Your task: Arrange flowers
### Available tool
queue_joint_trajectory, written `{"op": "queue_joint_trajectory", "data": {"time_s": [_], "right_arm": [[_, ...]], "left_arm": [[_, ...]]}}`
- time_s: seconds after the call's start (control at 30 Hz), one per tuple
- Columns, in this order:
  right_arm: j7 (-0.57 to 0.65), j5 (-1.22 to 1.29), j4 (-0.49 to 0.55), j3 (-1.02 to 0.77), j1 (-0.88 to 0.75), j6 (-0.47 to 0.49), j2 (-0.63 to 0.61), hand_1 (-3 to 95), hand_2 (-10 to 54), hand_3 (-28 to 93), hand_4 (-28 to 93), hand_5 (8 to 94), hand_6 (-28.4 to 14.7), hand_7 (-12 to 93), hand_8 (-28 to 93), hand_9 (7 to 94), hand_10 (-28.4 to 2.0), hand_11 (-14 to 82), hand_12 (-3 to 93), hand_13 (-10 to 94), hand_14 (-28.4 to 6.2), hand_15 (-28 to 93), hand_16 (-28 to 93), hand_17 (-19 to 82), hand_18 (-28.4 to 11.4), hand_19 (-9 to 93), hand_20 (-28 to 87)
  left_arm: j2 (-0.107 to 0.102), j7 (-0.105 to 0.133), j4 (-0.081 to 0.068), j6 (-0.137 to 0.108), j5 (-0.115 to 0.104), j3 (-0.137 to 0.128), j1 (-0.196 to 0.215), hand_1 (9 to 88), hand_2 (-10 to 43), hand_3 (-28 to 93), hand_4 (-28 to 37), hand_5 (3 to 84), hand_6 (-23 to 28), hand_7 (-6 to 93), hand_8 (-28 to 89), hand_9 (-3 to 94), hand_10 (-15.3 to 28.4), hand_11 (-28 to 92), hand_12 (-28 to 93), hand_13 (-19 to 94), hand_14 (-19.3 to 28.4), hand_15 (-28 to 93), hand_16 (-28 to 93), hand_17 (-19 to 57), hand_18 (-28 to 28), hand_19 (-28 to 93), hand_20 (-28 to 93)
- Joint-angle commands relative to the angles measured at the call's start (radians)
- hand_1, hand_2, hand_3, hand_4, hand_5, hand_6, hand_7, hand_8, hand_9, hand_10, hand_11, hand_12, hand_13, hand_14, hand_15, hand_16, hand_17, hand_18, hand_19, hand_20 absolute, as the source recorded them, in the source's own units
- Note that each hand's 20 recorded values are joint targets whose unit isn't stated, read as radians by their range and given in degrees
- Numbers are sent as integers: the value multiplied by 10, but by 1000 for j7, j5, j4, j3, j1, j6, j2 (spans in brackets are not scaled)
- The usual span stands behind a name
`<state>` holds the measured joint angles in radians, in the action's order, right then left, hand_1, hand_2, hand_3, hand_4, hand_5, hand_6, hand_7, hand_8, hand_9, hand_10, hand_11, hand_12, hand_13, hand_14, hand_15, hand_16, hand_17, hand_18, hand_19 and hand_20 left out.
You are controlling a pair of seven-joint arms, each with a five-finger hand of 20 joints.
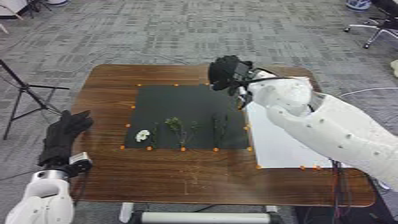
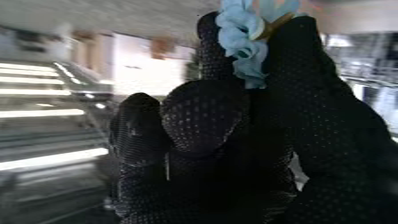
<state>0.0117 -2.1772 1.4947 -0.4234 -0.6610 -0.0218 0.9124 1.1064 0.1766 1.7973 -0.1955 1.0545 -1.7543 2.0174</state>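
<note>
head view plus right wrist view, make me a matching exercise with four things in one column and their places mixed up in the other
Things
1 white flower
2 blue flower
3 white sheet
4 left hand

Places
a by the left edge of the table
b near the near left corner of the black sheet
c to the right of the black sheet
d held in the right hand

Pairs: 1-b, 2-d, 3-c, 4-a

so the right robot hand (image 1: 226, 70), in a dotted black fabric glove, is pinching a light blue flower with ruffled petals (image 2: 242, 37) up at its fingertips, yellowish bit between the petals, blurry long white bright strips (image 2: 53, 160) behind
</note>
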Motion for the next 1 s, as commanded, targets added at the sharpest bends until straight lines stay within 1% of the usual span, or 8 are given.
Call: {"op": "queue_joint_trajectory", "data": {"time_s": [0.03, 0.1, 0.17, 0.27, 0.5, 0.77, 0.9, 1.0], "right_arm": [[-88, -82, -60, -49, -36, 122, 319, 568, -95, 597, -177, 757, 37, 247, 30, 846, -95, 92, 329, 824, -34, 641, 334, 532, -156, 932, 538], [-110, -127, -80, -70, -55, 180, 357, 567, -95, 597, -178, 757, 38, 248, 29, 846, -94, 92, 328, 822, -34, 642, 334, 532, -156, 932, 539], [-142, -164, -96, -96, -72, 253, 386, 567, -95, 598, -179, 756, 38, 249, 28, 845, -94, 93, 329, 821, -34, 644, 335, 532, -156, 932, 540], [-176, -221, -120, -119, -93, 301, 417, 567, -95, 598, -182, 755, 40, 250, 28, 843, -93, 92, 329, 819, -34, 646, 335, 530, -155, 932, 542], [-184, -290, -167, -178, -147, 347, 487, 564, -94, 599, -183, 753, 41, 252, 25, 843, -91, 92, 326, 818, -35, 647, 334, 528, -153, 932, 545], [-170, -359, -220, -233, -211, 324, 561, 562, -93, 600, -183, 752, 42, 251, 22, 841, -92, 93, 319, 817, -35, 648, 333, 527, -154, 932, 547], [-124, -353, -236, -223, -224, 246, 564, 560, -92, 598, -185, 756, 47, 244, 14, 846, -87, 87, 298, 821, -36, 648, 330, 530, -155, 932, 547], [-102, -350, -246, -214, -232, 192, 564, 559, -94, 596, -185, 760, 52, 234, 7, 849, -80, 72, 273, 831, -35, 646, 327, 538, -155, 932, 549]], "left_arm": [[-5, 7, -9, -6, -2, 21, -25, 184, 157, 587, -283, 531, 45, 121, -68, 515, 158, 208, 118, 399, 183, 183, 9, 74, 117, 107, 178], [-4, 8, -3, -5, 1, 18, -18, 183, 155, 588, -283, 531, 45, 121, -67, 515, 158, 208, 119, 399, 183, 184, 10, 74, 117, 107, 178], [-7, 7, -4, -7, 0, 24, -21, 183, 152, 592, -283, 530, 46, 120, -66, 516, 159, 209, 119, 398, 183, 184, 10, 74, 117, 108, 178], [-8, 7, -6, -9, 3, 32, -27, 184, 150, 592, -283, 531, 46, 121, -67, 515, 159, 209, 119, 399, 182, 183, 9, 74, 117, 107, 178], [-11, 16, -1, -27, -5, 35, -28, 182, 143, 597, -283, 526, 45, 121, -66, 511, 158, 207, 119, 395, 181, 180, 9, 74, 117, 107, 177], [-17, 21, -3, -33, -8, 55, -47, 186, 140, 593, -283, 517, 45, 119, -65, 503, 155, 205, 119, 391, 180, 177, 11, 73, 117, 107, 177], [-18, 23, -6, -27, -5, 70, -63, 185, 138, 596, -283, 512, 46, 118, -64, 498, 155, 204, 119, 389, 179, 175, 11, 73, 117, 107, 177], [-18, 21, -7, -25, 7, 73, -67, 188, 137, 593, -283, 509, 46, 117, -64, 493, 154, 203, 119, 387, 179, 175, 12, 72, 117, 107, 177]]}}
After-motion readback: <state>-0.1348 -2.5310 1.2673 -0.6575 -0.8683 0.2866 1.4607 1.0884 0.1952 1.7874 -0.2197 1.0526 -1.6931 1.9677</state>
